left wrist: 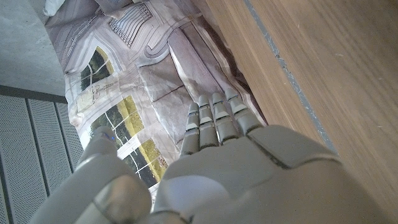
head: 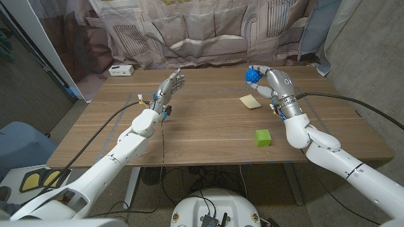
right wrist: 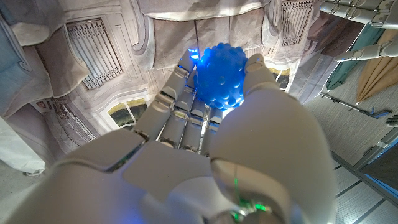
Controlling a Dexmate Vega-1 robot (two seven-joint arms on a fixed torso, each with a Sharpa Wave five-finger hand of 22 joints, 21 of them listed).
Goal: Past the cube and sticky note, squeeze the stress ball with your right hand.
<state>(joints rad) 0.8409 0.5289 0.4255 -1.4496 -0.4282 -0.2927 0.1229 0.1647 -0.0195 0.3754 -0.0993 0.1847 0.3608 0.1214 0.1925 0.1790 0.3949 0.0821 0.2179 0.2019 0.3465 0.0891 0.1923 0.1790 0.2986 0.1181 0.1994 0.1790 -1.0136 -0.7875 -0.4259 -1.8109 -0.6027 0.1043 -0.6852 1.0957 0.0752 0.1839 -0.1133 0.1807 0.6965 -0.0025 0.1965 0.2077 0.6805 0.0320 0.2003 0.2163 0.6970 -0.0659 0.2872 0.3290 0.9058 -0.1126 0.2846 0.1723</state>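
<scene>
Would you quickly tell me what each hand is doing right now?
Left hand: open, fingers apart, holding nothing.
Right hand: gripping the blue stress ball.

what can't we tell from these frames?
- How hard the stress ball is squeezed: right wrist view, blue glare washes out its surface.
- Any writing on the sticky note: head view, too small.
- Markings on the white box at the far edge: head view, too small.
</scene>
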